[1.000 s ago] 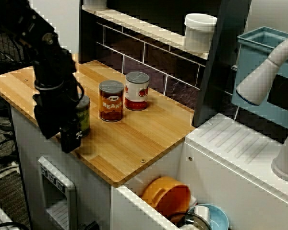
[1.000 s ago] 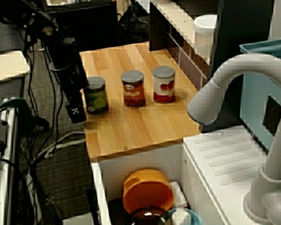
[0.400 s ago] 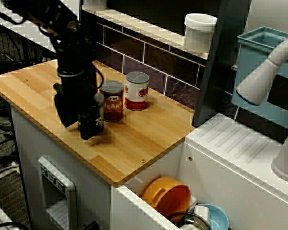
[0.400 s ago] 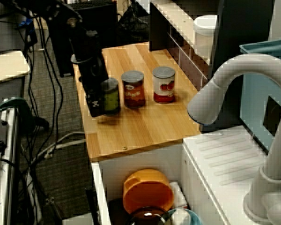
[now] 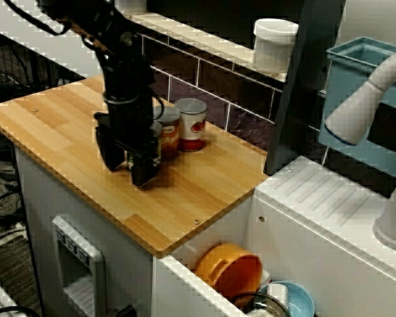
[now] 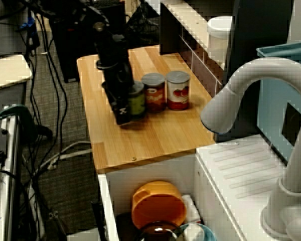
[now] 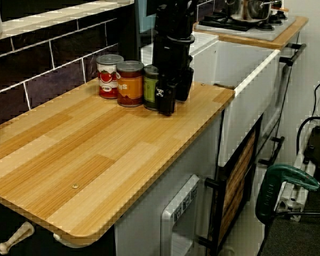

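My black gripper (image 5: 128, 162) stands open and low over the wooden counter (image 5: 53, 125), fingertips close to the surface. A green-labelled can (image 6: 137, 100) sits right against the gripper's far side, mostly hidden behind the gripper in the front view. In the side view the green can (image 7: 150, 88) is just left of the gripper (image 7: 174, 94), not between the fingers. It stands upright in a tight row with an orange beans can (image 5: 171, 132) and a red tomato can (image 5: 193, 124) by the tiled back wall. From above, the gripper (image 6: 122, 109) is on the can's left.
A white tub (image 5: 274, 45) sits on the shelf above the tiles. An orange bowl (image 5: 231, 271) and dishes lie in the sink right of the counter, beside a white faucet (image 6: 251, 85). A blue bin (image 5: 356, 72) is behind. Cables hang left of the counter.
The arm swept right across the counter, and the green can slid with it. The can stood apart from the beans can before; now it is close against it.
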### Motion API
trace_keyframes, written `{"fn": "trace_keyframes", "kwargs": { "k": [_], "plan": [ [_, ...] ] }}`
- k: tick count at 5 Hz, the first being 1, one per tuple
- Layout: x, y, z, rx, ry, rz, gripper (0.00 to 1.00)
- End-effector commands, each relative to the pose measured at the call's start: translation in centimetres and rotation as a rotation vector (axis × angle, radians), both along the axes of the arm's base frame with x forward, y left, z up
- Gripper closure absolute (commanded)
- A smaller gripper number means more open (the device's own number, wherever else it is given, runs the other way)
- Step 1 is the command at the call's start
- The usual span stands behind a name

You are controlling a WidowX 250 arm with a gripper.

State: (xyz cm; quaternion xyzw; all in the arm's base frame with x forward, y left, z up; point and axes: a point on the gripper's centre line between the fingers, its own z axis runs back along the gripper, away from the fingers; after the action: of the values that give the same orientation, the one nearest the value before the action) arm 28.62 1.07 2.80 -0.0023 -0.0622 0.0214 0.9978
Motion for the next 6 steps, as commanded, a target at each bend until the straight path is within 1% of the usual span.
{"fn": "trace_keyframes", "kwargs": {
  "k": [1, 2, 4, 5, 6],
  "plan": [
    [2.3, 1.0, 0.8, -0.004, -0.019, 0.031, 0.00],
    [2.4, 1.2, 1.1, -0.004, -0.019, 0.038, 0.00],
    [1.0, 1.7, 2.2, -0.016, -0.026, 0.029, 0.00],
    [0.2, 3.0, 2.9, -0.034, -0.016, 0.024, 0.00],
    [-0.5, 4.9, 3.4, -0.057, 0.004, 0.019, 0.00]
  ]
}}
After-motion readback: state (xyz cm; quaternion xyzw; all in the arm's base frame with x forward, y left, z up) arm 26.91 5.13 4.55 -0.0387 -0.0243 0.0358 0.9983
